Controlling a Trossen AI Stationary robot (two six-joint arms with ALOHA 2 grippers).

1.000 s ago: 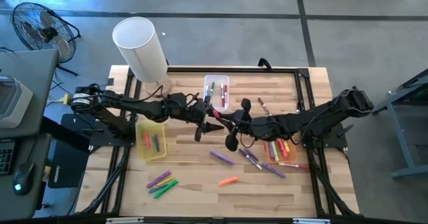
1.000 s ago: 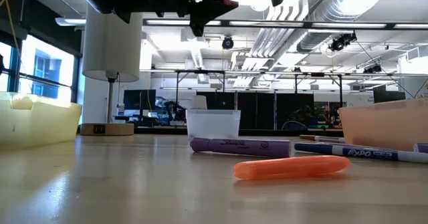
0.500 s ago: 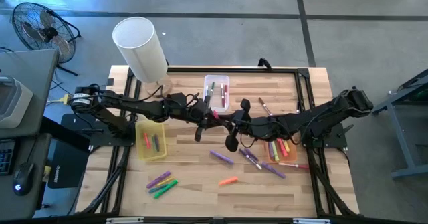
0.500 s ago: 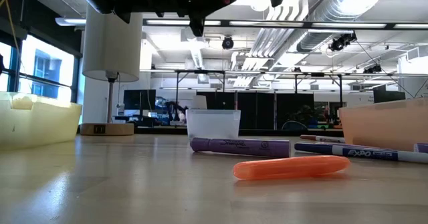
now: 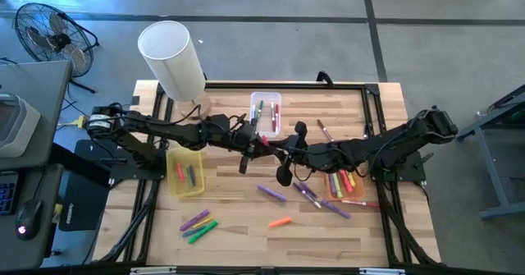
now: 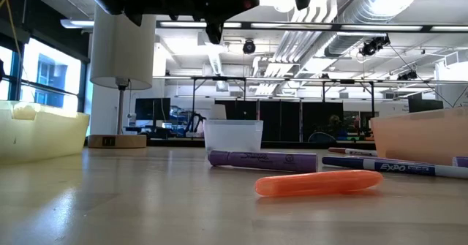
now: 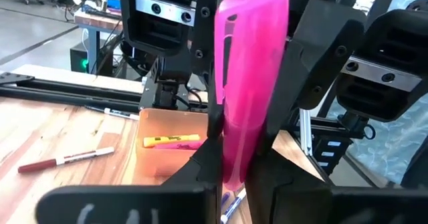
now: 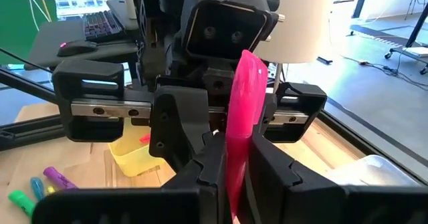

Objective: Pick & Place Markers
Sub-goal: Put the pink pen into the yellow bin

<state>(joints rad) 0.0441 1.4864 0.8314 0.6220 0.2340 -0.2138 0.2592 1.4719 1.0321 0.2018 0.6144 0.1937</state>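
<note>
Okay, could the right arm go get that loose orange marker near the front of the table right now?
Probably not yet. The right gripper is mid-table, sharing a pink marker with the left gripper. The orange marker itself lies clear of everything.

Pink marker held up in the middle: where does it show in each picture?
High view: pink marker at the table's middle, where the two arms meet.
Low view: cannot make it out.
Left wrist view: upright, close up, centre.
Right wrist view: upright, centre.
Landmark: orange bin.

We are seeing a bright pink marker (glossy), dark fingers, and an orange bin.
</note>
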